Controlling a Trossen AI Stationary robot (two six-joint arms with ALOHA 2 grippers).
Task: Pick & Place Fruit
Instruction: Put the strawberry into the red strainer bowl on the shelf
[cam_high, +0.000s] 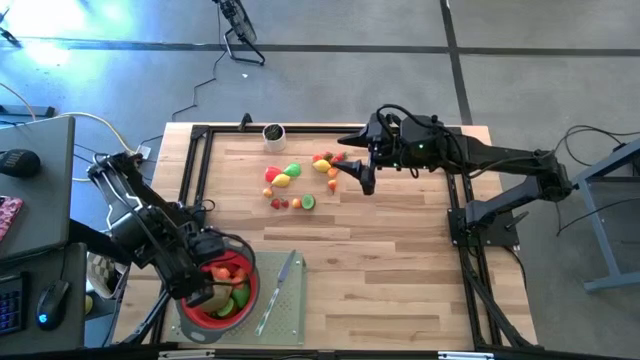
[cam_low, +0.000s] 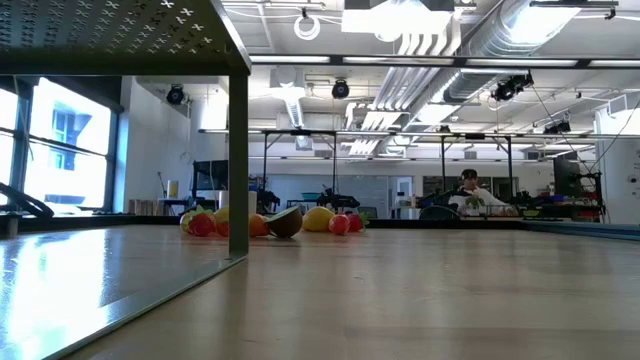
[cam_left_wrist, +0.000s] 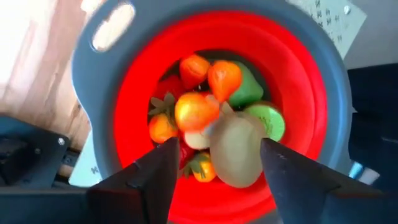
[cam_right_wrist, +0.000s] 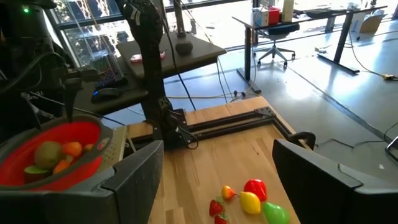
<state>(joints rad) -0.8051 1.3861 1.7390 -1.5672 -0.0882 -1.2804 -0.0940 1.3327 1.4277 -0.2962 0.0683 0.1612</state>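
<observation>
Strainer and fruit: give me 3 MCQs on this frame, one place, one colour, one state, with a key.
1. Where is the left gripper?
A. over the red strainer
B. over the knife
C. at the table's far edge

2. What colour is the strainer's rim?
A. yellow
B. grey
C. white

3. How is the right gripper?
A. shut on a fruit
B. open and empty
C. out of view

Key: 1 A, the left wrist view looks straight down into the strainer; 2 B, a grey rim rings the red bowl; 3 B, the right fingers stand apart with nothing between them, beside the loose fruit.
</observation>
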